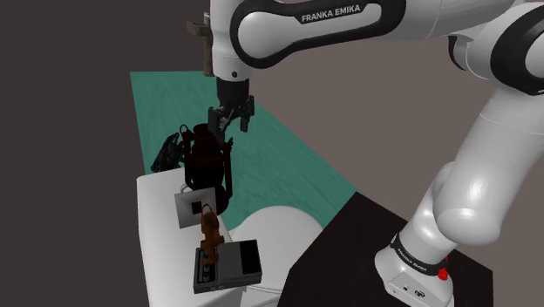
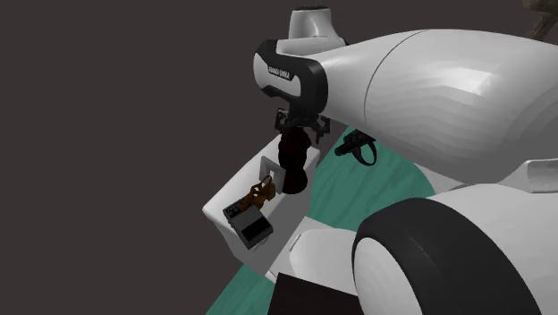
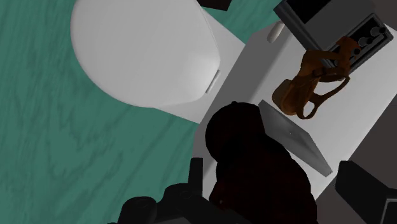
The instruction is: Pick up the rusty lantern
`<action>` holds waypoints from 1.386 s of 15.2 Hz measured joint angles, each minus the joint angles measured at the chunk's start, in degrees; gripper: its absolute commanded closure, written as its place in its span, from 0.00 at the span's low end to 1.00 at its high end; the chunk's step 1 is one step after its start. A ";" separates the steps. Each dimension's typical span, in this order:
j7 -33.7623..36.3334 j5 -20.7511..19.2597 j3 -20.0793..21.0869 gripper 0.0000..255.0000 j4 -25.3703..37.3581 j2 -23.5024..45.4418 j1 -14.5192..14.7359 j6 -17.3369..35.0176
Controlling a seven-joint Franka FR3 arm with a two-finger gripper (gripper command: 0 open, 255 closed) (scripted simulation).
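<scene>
While the fingers (image 3: 369,191) stand spread, one to each side of the lantern (image 3: 254,165), neither can be seen pressing on it, so I judge the grasp not yet made. In the shoulder view the fingers (image 1: 220,118) hang right over the top of the lantern (image 1: 207,161), close to it or just touching; I cannot tell which. The lantern, a very dark reddish-brown, stands upright on the white surface (image 1: 161,227), its base behind a small grey plate (image 1: 193,208).

So the reach looks done, with the hand lined up above the right thing. What is left, by my reckoning, is the last lowering, closing the fingers on the body or handle, and the lift.

Just beside the plate lies an orange-brown object (image 1: 209,228), and past it a flat black device (image 1: 228,266), both near enough that the lift should go straight up. Beyond the surface are a rounded white lid (image 3: 146,51) and the teal floor (image 1: 288,166), where a dark strapped thing (image 1: 170,153) lies well apart.
</scene>
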 measured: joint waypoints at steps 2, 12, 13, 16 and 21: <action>0.23 -0.27 0.04 0.00 -0.70 0.61 0.10 1.32; 0.53 -0.56 0.01 1.00 -3.35 1.17 0.14 4.58; 0.54 -0.56 0.01 1.00 -3.37 1.15 0.14 4.60; 0.52 -0.53 0.01 1.00 -3.50 1.06 0.13 4.67; 0.44 -0.44 0.06 1.00 -1.30 1.03 0.19 2.17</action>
